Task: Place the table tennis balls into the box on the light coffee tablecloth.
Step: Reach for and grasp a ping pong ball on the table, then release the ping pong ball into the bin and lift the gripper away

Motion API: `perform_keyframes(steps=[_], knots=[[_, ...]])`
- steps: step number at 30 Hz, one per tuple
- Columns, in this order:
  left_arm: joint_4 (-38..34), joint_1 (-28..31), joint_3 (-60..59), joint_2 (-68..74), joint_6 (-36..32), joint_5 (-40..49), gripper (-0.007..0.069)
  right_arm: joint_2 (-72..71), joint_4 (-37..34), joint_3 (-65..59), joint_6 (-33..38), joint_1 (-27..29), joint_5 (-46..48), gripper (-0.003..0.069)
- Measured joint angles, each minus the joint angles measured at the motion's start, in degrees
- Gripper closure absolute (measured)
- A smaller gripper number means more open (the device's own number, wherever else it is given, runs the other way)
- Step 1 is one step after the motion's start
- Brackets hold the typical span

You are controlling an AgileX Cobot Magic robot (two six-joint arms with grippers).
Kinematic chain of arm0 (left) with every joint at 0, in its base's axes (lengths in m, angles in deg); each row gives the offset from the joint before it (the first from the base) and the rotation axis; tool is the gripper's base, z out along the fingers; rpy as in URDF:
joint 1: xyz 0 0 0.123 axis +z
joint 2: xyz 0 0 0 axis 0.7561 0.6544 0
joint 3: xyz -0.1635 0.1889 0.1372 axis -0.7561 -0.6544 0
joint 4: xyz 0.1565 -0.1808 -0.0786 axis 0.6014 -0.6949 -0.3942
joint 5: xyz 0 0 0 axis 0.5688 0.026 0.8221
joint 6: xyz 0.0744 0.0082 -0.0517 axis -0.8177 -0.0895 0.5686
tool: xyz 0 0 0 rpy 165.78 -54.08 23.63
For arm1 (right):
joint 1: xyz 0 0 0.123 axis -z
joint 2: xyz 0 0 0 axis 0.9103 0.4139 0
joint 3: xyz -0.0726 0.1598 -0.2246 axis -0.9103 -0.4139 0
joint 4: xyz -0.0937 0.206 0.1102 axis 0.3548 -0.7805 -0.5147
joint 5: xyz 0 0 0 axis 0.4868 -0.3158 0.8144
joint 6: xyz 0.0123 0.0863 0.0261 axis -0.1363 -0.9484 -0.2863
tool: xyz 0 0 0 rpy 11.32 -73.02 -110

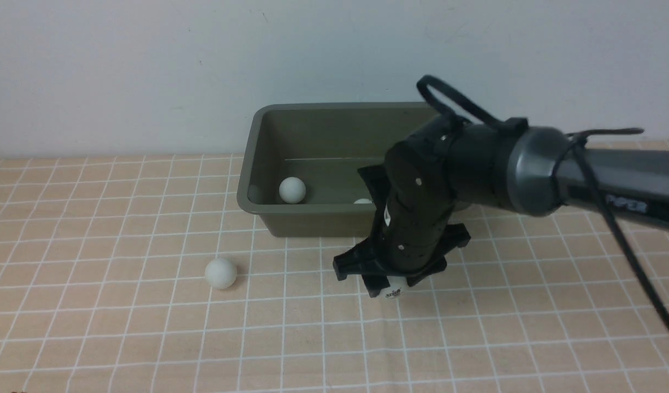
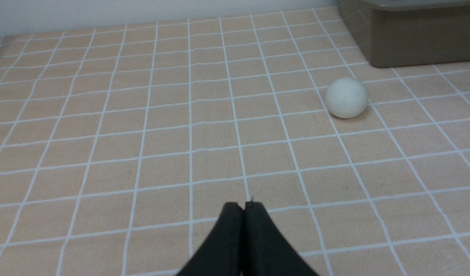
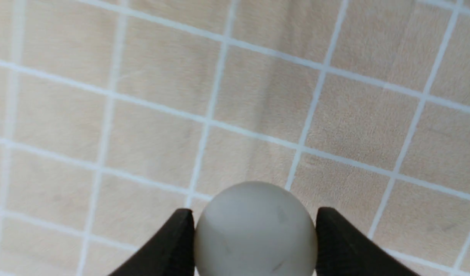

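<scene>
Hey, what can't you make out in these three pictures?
Front view: the right arm hides the box's right end, and the box's front wall hides most of a second ball inside.
Front view: print on the ball in the right tool is too small to read.
Right wrist view: the frame edge cuts that ball off, so whether it touches the cloth is unclear.
Left wrist view: the box's inside is cut off.

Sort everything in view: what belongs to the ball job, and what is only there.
Job: lettered ball gripped by right gripper; loose ball; boxed ball and half-hidden ball inside box; tablecloth.
Only there: wall; left gripper, shut, holding nothing.
</scene>
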Motion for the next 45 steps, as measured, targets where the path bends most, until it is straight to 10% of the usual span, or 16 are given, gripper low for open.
perform_keyframes(steps=[24,45], knots=[[0.0,0.0,0.0,0.0,0.0,0.0,0.0693,-1.26,14.38,-0.05,1.7,11.35,-27.99,0.0294],[0.0,0.0,0.0,0.0,0.0,0.0,0.0693,1.87,13.49,-0.05,3.03,11.36,-28.26,0.0242]])
